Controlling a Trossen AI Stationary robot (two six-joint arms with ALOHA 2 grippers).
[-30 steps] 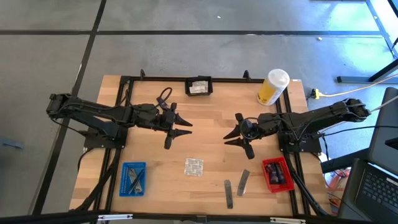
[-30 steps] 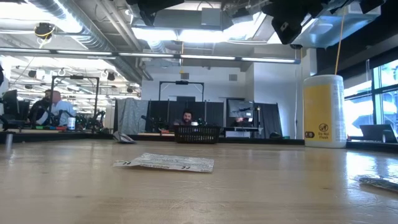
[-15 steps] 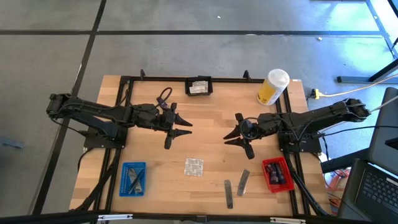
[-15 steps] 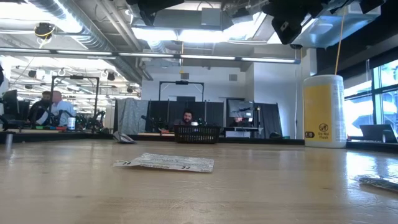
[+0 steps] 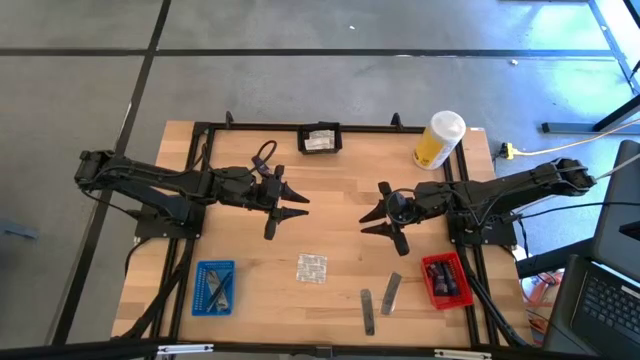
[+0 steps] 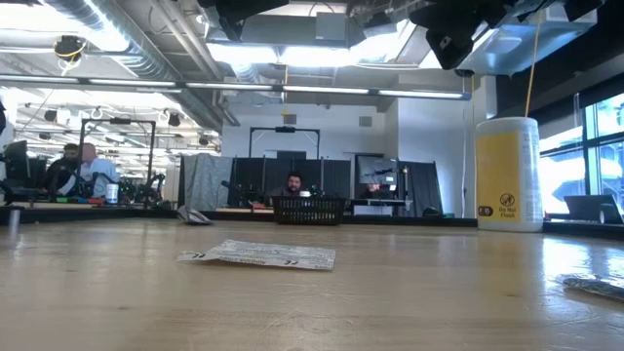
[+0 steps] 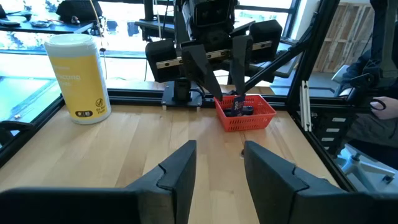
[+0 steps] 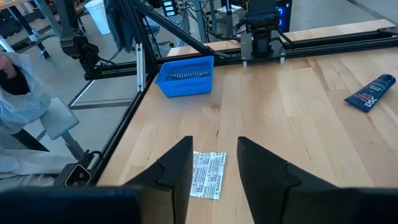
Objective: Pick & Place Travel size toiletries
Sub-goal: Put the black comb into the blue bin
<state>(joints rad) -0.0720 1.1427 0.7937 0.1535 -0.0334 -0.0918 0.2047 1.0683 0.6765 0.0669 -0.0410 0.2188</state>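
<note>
Between picks. I hold both arms mid-table, left gripper [image 5: 292, 205] and right gripper [image 5: 375, 218] spread, empty. Foil sachet [image 5: 311, 268] lies toward the table's [image 5: 340, 180] near edge, grey sticks [image 5: 380, 300] beside it. Next: descend onto sachet.

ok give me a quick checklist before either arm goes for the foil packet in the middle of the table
1. Foil packet lies flat, alone on bare wood: ok.
2. Left hand empty, fingers apart: ok.
3. Right hand empty, fingers apart: ok.
4. Both hands apart from each other: ok.
5. Two grey sticks lie clear of the packet: ok.
6. Which tray the packet belongs in, blue tray or red tray: cannot tell.
</note>
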